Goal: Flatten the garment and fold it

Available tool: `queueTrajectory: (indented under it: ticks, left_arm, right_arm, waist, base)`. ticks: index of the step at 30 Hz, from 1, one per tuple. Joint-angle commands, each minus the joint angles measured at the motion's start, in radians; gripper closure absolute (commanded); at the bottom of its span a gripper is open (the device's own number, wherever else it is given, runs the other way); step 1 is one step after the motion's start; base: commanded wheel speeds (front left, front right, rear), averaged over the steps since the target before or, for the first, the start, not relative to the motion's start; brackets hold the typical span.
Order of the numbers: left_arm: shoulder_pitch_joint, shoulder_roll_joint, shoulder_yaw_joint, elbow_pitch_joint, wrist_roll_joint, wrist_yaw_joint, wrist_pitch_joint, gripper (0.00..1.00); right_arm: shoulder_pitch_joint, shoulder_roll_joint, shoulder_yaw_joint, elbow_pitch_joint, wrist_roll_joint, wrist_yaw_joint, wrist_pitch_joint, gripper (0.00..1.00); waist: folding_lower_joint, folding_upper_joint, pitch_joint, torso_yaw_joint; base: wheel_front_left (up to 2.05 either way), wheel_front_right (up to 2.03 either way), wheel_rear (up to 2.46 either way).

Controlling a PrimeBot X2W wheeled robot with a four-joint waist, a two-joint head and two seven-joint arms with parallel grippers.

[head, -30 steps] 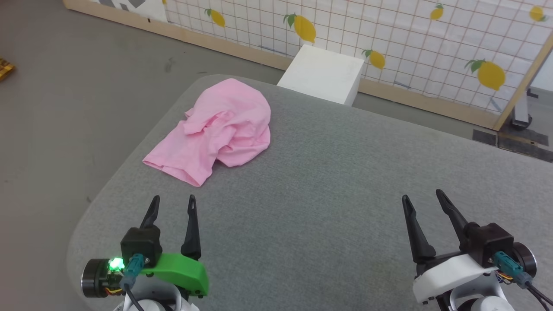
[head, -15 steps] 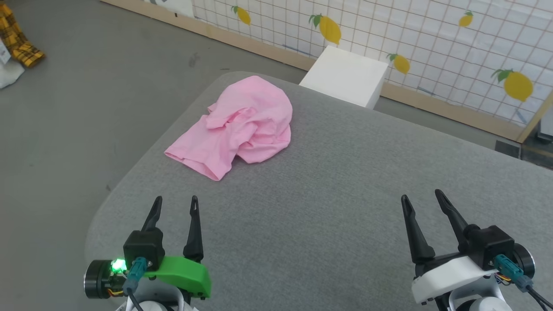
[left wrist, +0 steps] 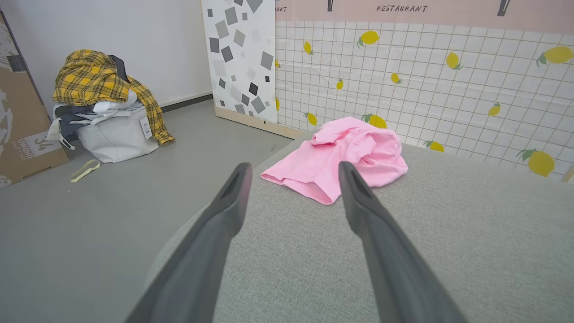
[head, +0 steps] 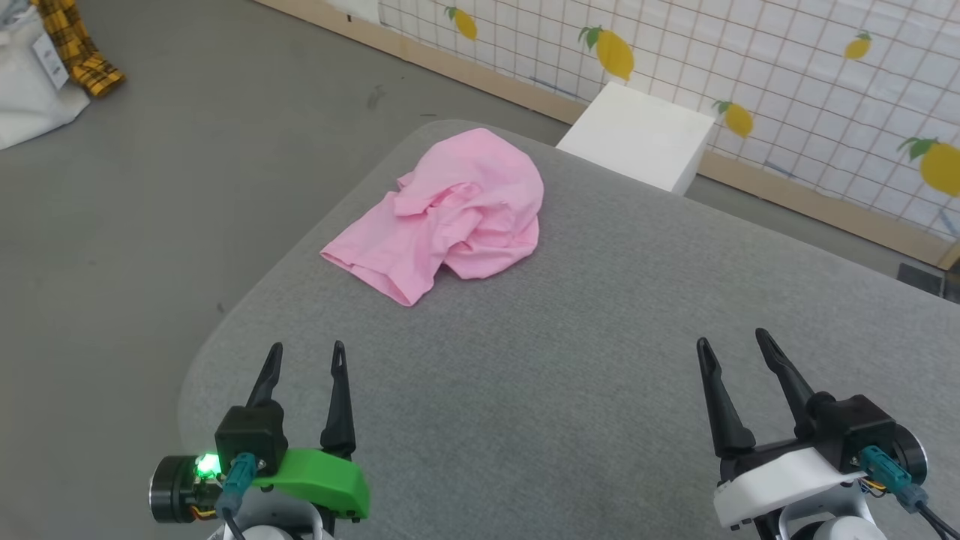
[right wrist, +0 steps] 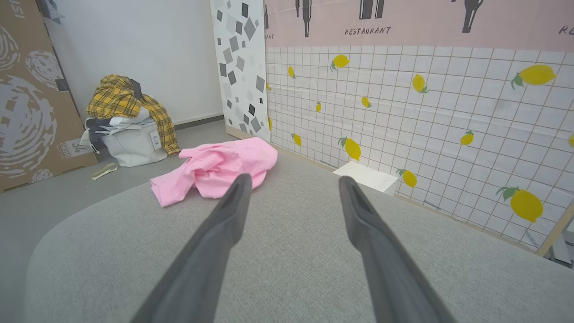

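head view: camera has turned left; garment (head: 457, 214), crumpled near the far left corner of the bench (head: 562, 360), sits nearer centre. left claw (head: 307, 346) and right claw (head: 733, 337) gape empty, well short of it.
left wrist view: garment (left wrist: 341, 154) ahead.
right wrist view: garment (right wrist: 210, 168) ahead-left. flattening not begun.

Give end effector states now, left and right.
Left end effector: open, empty, short of the garment.
Right end effector: open, empty.
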Motion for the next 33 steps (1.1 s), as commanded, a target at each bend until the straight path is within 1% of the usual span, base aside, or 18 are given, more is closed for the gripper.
queueTrajectory:
  ticks: [1,17,21,26,30,33]
  left_arm:
    - [0.017,0.008,-0.007,0.003,-0.010,0.008,-0.012,0.00]
    - [0.016,0.023,-0.039,0.017,-0.046,0.036,-0.046,0.00]
    - [0.012,0.021,-0.039,0.016,-0.064,0.045,-0.055,0.00]
    - [-0.039,0.011,-0.021,0.018,-0.117,0.040,-0.064,0.00]
    - [-0.170,0.005,0.004,0.044,-0.175,0.032,-0.032,0.00]
    - [-0.306,0.011,0.035,0.089,-0.219,0.020,0.018,0.00]
  right_arm:
    - [0.002,0.002,0.001,0.004,0.013,-0.001,-0.012,0.00]
    - [0.005,0.002,0.006,0.011,0.027,-0.002,-0.038,0.00]
    - [-0.001,0.002,0.011,0.004,0.025,-0.002,-0.039,0.00]
    - [-0.020,0.002,0.025,-0.023,0.014,-0.002,-0.027,0.00]
    - [-0.046,0.002,0.027,-0.063,-0.010,-0.002,-0.009,0.00]
    - [-0.068,0.002,0.026,-0.093,-0.031,-0.002,0.008,0.00]
  waist:
    - [0.0000,0.0000,0.000,0.012]
    - [0.0000,0.0000,-0.003,0.088]
    - [0.0000,0.0000,0.010,0.095]
    - [0.0000,0.0000,0.067,0.066]
    - [0.0000,0.0000,0.150,0.021]
    - [0.0000,0.0000,0.225,-0.036]
  base:
    - [0.00,0.00,0.00]
    - [0.00,0.00,0.00]
    - [0.00,0.00,0.00]
    - [0.00,0.00,0.00]
    - [0.00,0.00,0.00]
    - [0.00,0.00,0.00]
